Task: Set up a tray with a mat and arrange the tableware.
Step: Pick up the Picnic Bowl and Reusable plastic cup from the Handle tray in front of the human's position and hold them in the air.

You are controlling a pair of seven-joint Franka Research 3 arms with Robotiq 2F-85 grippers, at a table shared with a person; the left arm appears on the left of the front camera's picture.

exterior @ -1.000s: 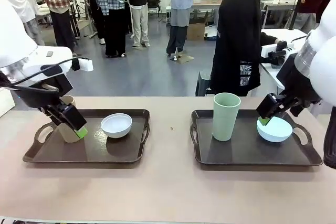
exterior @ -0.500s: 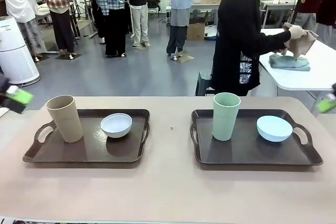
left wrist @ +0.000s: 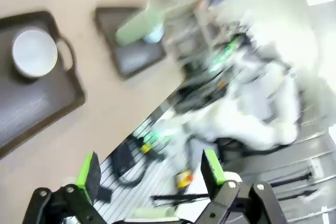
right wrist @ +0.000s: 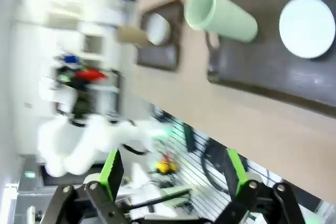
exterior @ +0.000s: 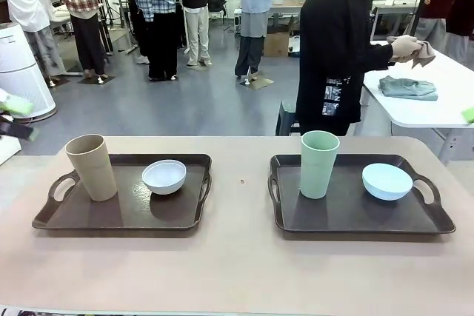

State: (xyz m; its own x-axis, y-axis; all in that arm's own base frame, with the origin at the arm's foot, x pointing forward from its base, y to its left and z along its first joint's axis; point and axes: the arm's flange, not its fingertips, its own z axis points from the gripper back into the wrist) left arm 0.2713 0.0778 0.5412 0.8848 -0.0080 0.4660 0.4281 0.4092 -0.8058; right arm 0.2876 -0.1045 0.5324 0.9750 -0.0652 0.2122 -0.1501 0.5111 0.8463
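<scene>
Tallying: tan cup (exterior: 92,166) and white bowl (exterior: 164,176) stand on left tray (exterior: 118,216); pale green cup (exterior: 319,163) and light blue bowl (exterior: 387,181) on right tray (exterior: 348,220). Mat: cannot tell. My left gripper (left wrist: 151,169), right gripper (right wrist: 173,169): both spread wide, empty. Arranging likely finished.

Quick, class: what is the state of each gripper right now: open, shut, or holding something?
Left gripper: open, holding nothing.
Right gripper: open, holding nothing.

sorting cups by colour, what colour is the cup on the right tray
Pale green; it stands upright beside the light blue bowl. Clearest in the front view.
</scene>
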